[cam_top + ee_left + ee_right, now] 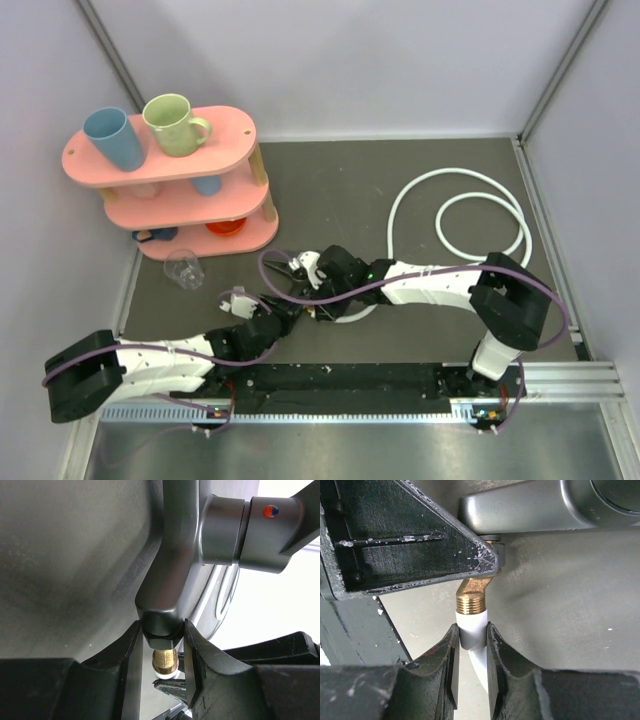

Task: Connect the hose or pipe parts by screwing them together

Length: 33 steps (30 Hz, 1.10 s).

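Stage: thread engagement, near edge of dark table (330, 190). Left gripper (161, 630) clamped tight on small grey Y-shaped tap fitting (172, 555). Right gripper (470, 635) pinching end of long white flexible hose (479, 662), butted against brass threaded stub (471, 602). Next requirement, by judgement: aligned turning, fitting held steady.

We see a dark grey table (330, 190) carrying a pink tiered rack (235, 125) at its far left, a clear glass (184, 268) just before it, and a white hose (455, 172) looped far right
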### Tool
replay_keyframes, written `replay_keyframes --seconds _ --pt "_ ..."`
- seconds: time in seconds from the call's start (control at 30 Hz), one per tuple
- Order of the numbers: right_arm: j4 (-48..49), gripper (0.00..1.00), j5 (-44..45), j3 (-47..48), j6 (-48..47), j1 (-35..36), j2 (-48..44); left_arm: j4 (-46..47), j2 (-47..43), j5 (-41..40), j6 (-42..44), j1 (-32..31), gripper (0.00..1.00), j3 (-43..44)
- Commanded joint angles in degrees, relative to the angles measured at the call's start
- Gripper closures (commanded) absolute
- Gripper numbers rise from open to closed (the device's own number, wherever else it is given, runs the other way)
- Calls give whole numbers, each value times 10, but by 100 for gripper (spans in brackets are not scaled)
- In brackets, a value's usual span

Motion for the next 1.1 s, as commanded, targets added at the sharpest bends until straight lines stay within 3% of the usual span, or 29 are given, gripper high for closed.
replay_keyframes --seconds 0.0,0.27,0.7,1.07 --pt "170 100 -64 -45 38 -35 -33 129 -28 40 35 -18 100 -20" --pt "321 100 -162 -126 105 -72 -37 173 -41 37 68 -21 100 -42" --pt "479 100 -246 -192 169 -113 -1 194 -4 34 38 -33 100 -51" --pt "663 100 -312 -244 278 -146 46 213 3 14 37 -48 100 -56"
